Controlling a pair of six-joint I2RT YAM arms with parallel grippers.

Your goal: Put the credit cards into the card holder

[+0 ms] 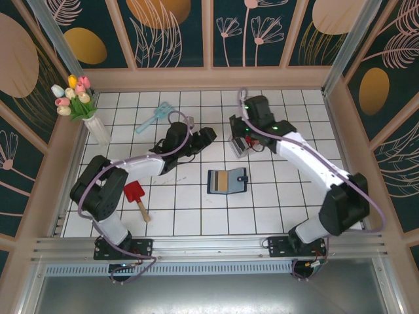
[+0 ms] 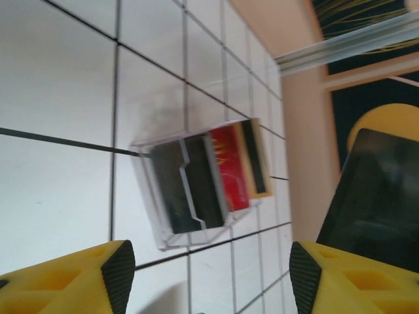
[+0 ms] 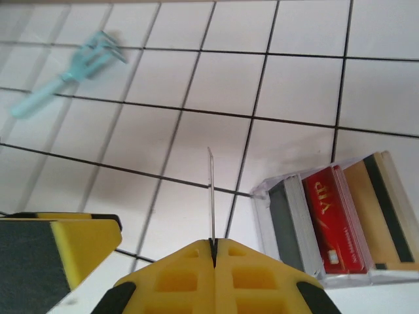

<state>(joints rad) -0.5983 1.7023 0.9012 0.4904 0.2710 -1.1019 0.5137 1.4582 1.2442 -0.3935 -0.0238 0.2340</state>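
Right claw (image 3: 212, 247) is pressed shut on one card (image 3: 211, 190), seen edge-on, colour unclear, just left of the clear rack (image 3: 264, 216). A red card (image 3: 330, 229) and a tan card (image 3: 383, 209) stand in the rack. Top view: open wallet (image 1: 237, 180) near the rack, on its arm-base side, with a gold card (image 1: 221, 181) inside. Left wrist view: left claw (image 2: 213, 275) spread, short of the rack.

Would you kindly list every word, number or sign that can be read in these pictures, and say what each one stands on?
"VIP": gold letters on the red card standing in the clear rack, right wrist view.
Left wrist view: the gold marking on that red card is too blurred to read.
Tan card and wallet: no text can be read.
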